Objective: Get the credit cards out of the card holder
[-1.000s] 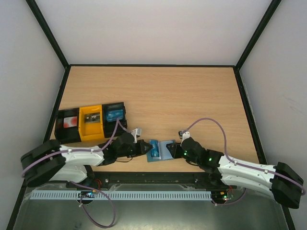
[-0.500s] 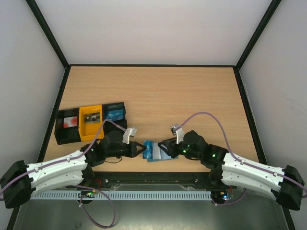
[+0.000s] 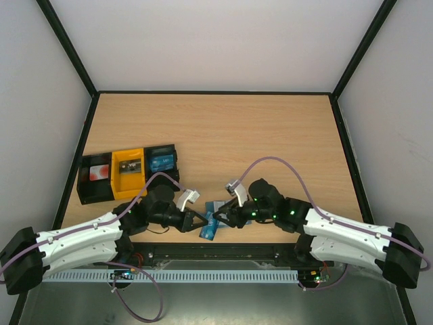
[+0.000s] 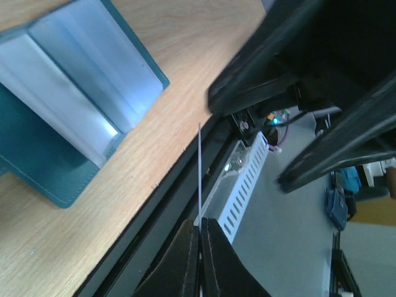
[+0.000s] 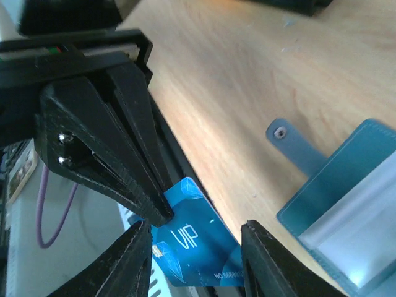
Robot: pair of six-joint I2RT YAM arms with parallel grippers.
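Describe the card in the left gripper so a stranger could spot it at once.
Go to the near edge of the table, at its middle, where the open teal card holder lies. Just beside it the left gripper pinches a card. It is bright blue and printed VIP, unlike the plain teal holder.

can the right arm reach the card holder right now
Probably yes: the right gripper is open, the card holder lies open on the table nearby with nothing on it, and the left gripper holds the blue card off to one side.
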